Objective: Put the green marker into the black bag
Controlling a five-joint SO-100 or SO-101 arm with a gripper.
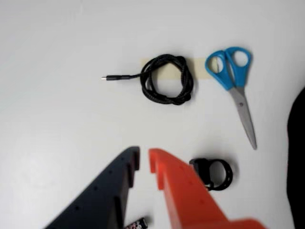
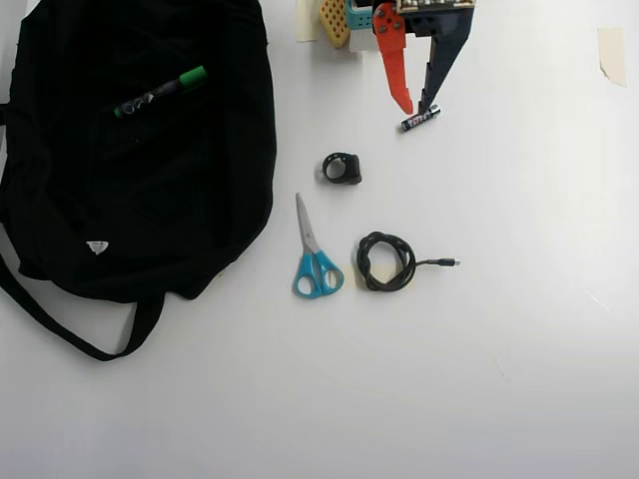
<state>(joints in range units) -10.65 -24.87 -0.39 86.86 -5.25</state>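
The green marker [image 2: 160, 92] lies on top of the black bag [image 2: 140, 200] at the upper left of the overhead view, its green cap pointing right. A sliver of the black bag [image 1: 298, 157] shows at the right edge of the wrist view. My gripper [image 2: 413, 104] hangs near the top centre of the overhead view, far right of the bag. Its orange finger and black finger stand slightly apart with nothing between them. In the wrist view the gripper [image 1: 144, 159] rises from the bottom edge over bare table.
A small black battery [image 2: 420, 119] lies by the black fingertip. A black ring-shaped clip [image 2: 342, 168], blue-handled scissors [image 2: 314, 257] and a coiled black cable [image 2: 387, 261] lie mid-table. Tape pieces [image 2: 611, 54] sit at the top right.
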